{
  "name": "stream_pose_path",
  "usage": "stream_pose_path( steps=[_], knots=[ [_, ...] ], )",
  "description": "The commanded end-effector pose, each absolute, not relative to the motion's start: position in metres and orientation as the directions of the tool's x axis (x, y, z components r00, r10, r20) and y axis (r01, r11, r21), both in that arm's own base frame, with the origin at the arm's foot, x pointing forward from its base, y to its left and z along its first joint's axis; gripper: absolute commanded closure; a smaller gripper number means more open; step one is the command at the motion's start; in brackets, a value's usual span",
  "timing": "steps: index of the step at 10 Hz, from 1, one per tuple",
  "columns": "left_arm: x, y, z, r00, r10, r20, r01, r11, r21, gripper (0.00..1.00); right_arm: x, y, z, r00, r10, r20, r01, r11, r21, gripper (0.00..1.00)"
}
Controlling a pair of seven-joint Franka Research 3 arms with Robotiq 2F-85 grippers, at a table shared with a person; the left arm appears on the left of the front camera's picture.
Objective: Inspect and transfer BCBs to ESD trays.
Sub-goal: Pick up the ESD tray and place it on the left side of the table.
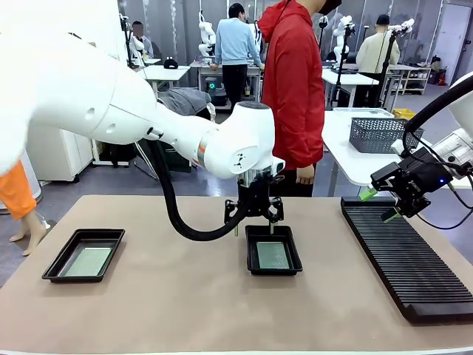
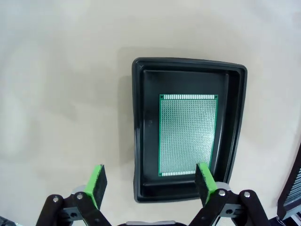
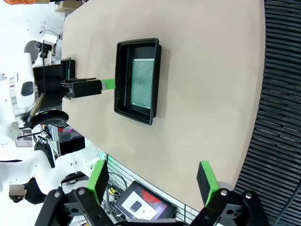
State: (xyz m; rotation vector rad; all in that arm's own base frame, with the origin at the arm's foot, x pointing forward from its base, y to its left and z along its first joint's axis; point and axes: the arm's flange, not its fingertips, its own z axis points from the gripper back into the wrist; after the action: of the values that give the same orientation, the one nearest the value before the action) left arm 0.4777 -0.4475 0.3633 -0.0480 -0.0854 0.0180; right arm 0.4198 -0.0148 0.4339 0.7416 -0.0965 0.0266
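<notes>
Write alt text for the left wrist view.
A green perforated board lies flat in a black ESD tray on a beige table, seen from above. The left gripper hangs open and empty over the tray's near rim, its green-padded fingers at the bottom edge.

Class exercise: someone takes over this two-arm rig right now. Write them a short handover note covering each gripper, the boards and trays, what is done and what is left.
Left gripper: open, empty, hovering over the far edge of the middle shallow black plastic tray.
Right gripper: open, empty, above the long black ribbed rack.
Things: one thin pale green speckled board lies flat in the middle tray; a second board lies flat in the left black tray.
Done: both trays hold a board.
Left: no further board is visible on the table; check with the person in red at the far side.
</notes>
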Motion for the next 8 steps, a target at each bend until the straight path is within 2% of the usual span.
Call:
stream_pose_path(
  steps=[1,7,8],
  knots=[
    [0.479,-0.452,0.351,0.990,0.041,0.132,-0.040,0.999,-0.015,0.00,0.418,-0.013,0.433,0.995,-0.033,0.090,-0.036,0.739,0.673,0.00],
    [0.489,-0.446,0.325,0.990,0.002,0.139,-0.002,1.000,0.001,0.00,0.418,-0.013,0.433,0.995,-0.033,0.090,-0.036,0.739,0.673,0.00],
    [0.487,-0.446,0.327,0.995,0.006,0.101,-0.006,1.000,0.001,0.00,0.418,-0.013,0.433,0.995,-0.033,0.090,-0.036,0.739,0.673,0.00]
  ],
)
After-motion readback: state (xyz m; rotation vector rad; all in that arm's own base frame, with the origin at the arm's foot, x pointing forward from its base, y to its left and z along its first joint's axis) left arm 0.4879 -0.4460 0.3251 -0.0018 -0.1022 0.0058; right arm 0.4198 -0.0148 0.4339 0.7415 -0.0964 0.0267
